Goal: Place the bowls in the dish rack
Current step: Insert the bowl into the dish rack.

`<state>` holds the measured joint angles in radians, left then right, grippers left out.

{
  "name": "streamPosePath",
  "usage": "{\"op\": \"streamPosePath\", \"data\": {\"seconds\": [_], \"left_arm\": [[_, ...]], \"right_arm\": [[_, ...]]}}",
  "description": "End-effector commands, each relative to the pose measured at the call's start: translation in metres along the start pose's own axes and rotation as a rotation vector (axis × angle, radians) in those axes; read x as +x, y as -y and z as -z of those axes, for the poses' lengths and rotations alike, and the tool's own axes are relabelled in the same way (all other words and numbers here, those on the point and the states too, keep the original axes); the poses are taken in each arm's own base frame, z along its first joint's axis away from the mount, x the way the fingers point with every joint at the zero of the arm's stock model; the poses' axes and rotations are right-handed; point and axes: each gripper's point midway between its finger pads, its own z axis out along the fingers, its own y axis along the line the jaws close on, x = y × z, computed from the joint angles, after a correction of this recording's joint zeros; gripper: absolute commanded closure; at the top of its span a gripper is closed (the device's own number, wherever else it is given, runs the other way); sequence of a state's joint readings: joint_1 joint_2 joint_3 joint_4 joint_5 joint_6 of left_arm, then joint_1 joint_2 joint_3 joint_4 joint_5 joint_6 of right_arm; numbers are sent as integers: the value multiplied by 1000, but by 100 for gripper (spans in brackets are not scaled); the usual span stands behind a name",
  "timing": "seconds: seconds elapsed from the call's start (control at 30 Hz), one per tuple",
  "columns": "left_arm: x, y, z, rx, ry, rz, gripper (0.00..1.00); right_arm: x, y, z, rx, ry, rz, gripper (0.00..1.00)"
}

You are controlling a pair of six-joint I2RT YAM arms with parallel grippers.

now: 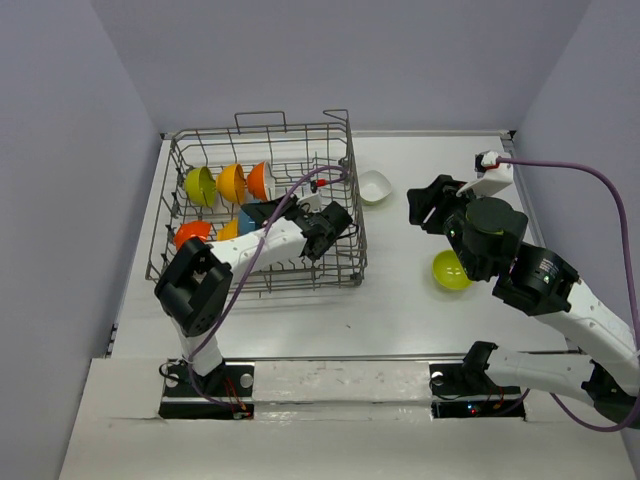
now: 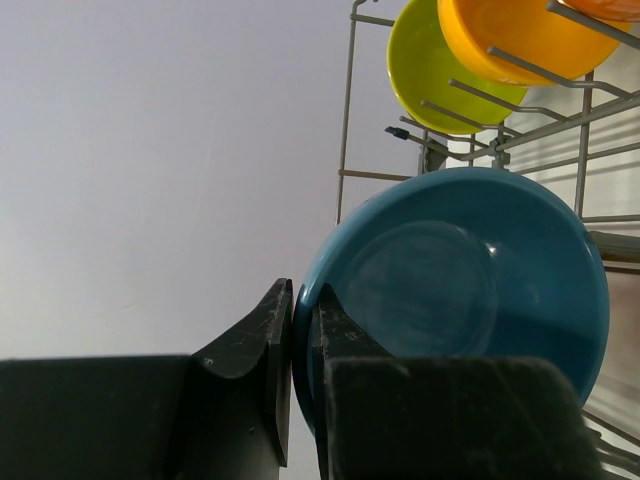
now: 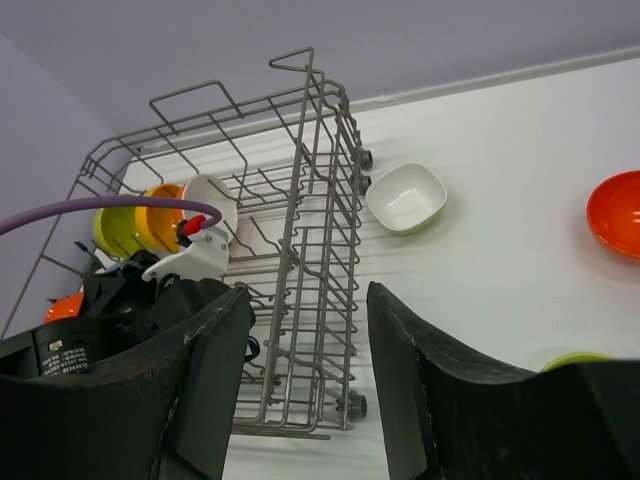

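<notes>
Reaching into the dish rack (image 1: 300,278), the left gripper (image 1: 275,212) holds the teal bowl (image 1: 255,213) among the tines, just in front of a row of upright bowls, while the right gripper (image 1: 422,205) hovers over the table near the white bowl (image 1: 375,186). From the left wrist, both fingers (image 2: 250,360) pinch the teal bowl's rim between them. From the right wrist, the jaws stand wide apart and hold nothing, facing the rack's side.

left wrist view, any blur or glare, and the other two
left wrist: the left fingers are near-black and soft up close, the teal bowl carries a pale round sheen; top external: even light, faint shadow under the dish rack; right wrist: dark right fingers fill the bottom, rack wires splay
</notes>
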<state>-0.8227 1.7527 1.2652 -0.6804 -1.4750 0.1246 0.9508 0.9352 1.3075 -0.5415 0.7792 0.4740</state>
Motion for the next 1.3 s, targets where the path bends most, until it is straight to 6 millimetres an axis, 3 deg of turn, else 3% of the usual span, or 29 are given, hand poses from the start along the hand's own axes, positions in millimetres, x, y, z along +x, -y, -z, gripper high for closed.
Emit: {"op": "streamPosePath", "data": {"seconds": [0.0, 1.27], "left_arm": [[-10, 10, -1, 35, 0, 78, 100], [-17, 27, 6, 46, 18, 30, 100]], "right_arm": [[-16, 1, 5, -2, 52, -33, 44], [-18, 2, 6, -1, 57, -27, 44]]}}
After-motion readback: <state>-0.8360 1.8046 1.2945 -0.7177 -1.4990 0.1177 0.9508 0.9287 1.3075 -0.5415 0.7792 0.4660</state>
